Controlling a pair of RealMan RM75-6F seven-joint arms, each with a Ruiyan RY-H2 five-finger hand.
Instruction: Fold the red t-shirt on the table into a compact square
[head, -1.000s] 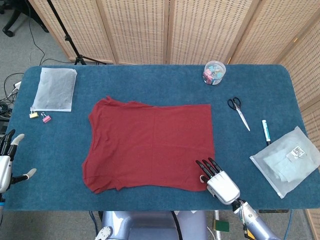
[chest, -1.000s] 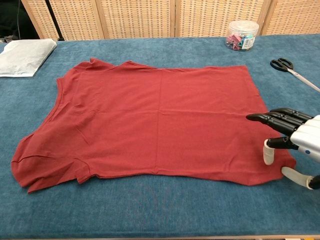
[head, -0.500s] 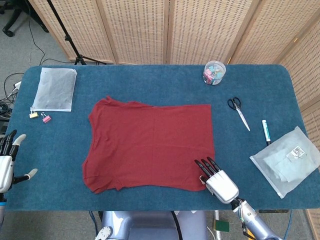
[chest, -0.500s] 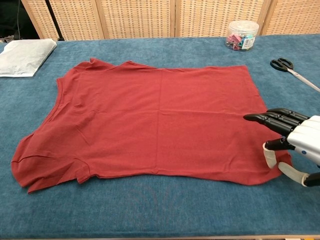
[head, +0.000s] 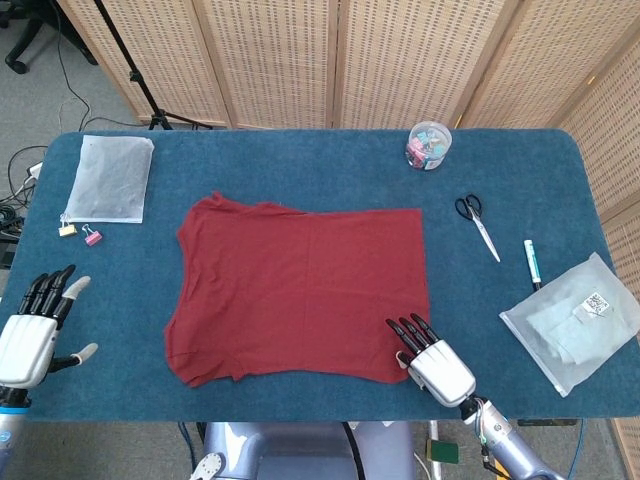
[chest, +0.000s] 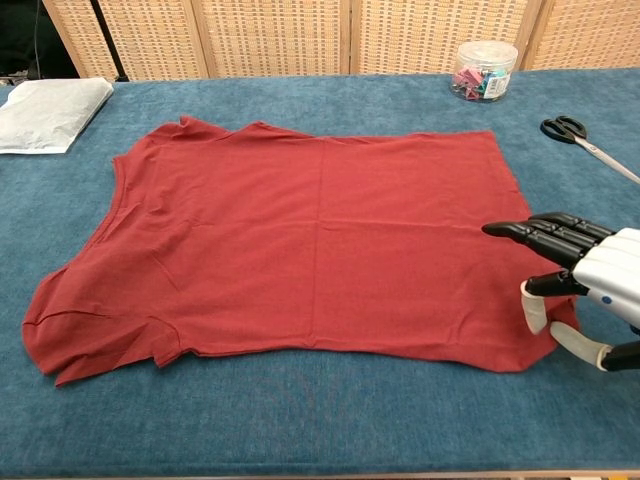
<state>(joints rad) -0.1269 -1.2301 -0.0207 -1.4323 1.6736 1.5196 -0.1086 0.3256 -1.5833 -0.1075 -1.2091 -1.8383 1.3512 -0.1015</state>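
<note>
Broadly, the table (head: 330, 160) was covered in blue cloth, and on it the red t-shirt (head: 300, 295) was laid flat and unfolded, spread out to the left of the right hand (head: 432, 360) and well to the right of the left hand (head: 30, 335). No fold had yet been made, so the task was judged to be at its opening step: the near hem corner was being approached for a first grasp.

The right hand was seen at that corner with its dark fingers (chest: 530, 233) stretched forward, close together, over the cloth; the thumb was pointed down at the hem edge. Nothing was pinched yet, as far as could be told, and actual contact with the fabric could not be confirmed. The left hand was held spread and holding nothing, over bare table beside the shirt's sleeve end.

The next move was judged to call for the hem corner to be pinched between thumb and fingers, with a matching hold taken by the left hand, before the cloth could be lifted across.

Compared with a second earlier, the right hand had been eased slightly further onto the shirt, and the left hand had been brought inward from the table edge. The shirt itself was unchanged.
</note>
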